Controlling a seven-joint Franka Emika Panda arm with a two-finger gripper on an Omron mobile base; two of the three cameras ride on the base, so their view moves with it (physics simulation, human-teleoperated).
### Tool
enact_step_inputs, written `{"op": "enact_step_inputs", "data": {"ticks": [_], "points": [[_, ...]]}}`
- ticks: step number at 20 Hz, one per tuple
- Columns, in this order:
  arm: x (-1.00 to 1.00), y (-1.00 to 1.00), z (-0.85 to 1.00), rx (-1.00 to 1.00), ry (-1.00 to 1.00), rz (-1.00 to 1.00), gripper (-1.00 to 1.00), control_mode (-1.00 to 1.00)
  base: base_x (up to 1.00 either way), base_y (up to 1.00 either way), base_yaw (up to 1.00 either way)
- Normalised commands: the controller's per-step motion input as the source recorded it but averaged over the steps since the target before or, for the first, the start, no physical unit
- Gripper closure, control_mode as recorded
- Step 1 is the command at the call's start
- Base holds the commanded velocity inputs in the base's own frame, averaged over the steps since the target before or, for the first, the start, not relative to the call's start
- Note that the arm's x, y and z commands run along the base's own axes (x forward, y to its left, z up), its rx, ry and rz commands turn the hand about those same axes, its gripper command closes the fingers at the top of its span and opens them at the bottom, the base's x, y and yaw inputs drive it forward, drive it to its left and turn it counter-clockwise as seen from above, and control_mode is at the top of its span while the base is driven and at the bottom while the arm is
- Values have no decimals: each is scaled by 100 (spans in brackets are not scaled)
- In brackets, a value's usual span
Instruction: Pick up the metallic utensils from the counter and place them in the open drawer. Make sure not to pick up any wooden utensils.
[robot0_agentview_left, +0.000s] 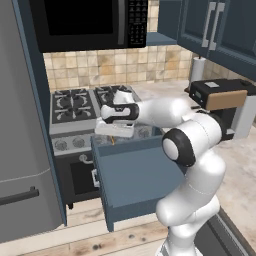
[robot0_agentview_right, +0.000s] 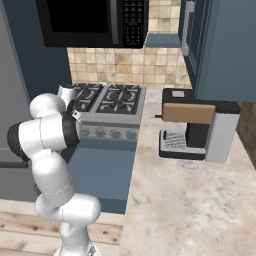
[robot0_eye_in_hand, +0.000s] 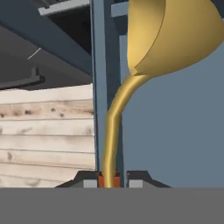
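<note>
Golden spoon (robot0_eye_in_hand: 168, 39) hangs pinched by the end of its handle between the two dark fingertips of the gripper (robot0_eye_in_hand: 109, 179), bowl pointing away from the hand, over the slate-blue floor of the open drawer (robot0_agentview_left: 131, 176). From the left base view the hand (robot0_agentview_left: 116, 120) sits low over the back of the drawer, just in front of the stove (robot0_agentview_left: 82, 107); only a small gold bit of the spoon shows there, just under the fingers.

It looks like a light, stiff piece of polished metal, so I would expect it to be slippery and apt to swivel in a grip this close to the handle's tip. A hold nearer the middle of the handle would steady it, though for a short drop into the drawer the present pinch seems enough. It should not be hurt by a small fall.

Seen from the hand, the drawer's side wall (robot0_eye_in_hand: 105, 87) stands as an upright blue edge just left of the handle, with the wooden floor (robot0_eye_in_hand: 43, 131) beyond it. The bowl lies on the drawer side of that edge, but the handle runs close along it, so letting go a little further inward looks safer. To the right the drawer floor is bare and wide. The counter (robot0_agentview_right: 190, 200) with the coffee machine (robot0_agentview_right: 197, 130) lies well apart to the right.
</note>
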Motion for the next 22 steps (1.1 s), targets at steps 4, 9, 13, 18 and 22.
{"op": "enact_step_inputs", "data": {"ticks": [4, 9, 13, 18, 22], "points": [[0, -78, -8, -18, 4, 4, 100, -100, 0, 0, 0], [-5, -54, -23, -18, 0, 6, 100, -100, 0, 0, 0], [-57, -43, -49, -2, -7, 8, 100, -100, 0, 0, 0], [-49, -40, -8, 1, -15, 5, 100, -100, 0, 0, 0], [-35, -41, 14, 3, -6, 0, 100, -100, 0, 0, 0]]}}
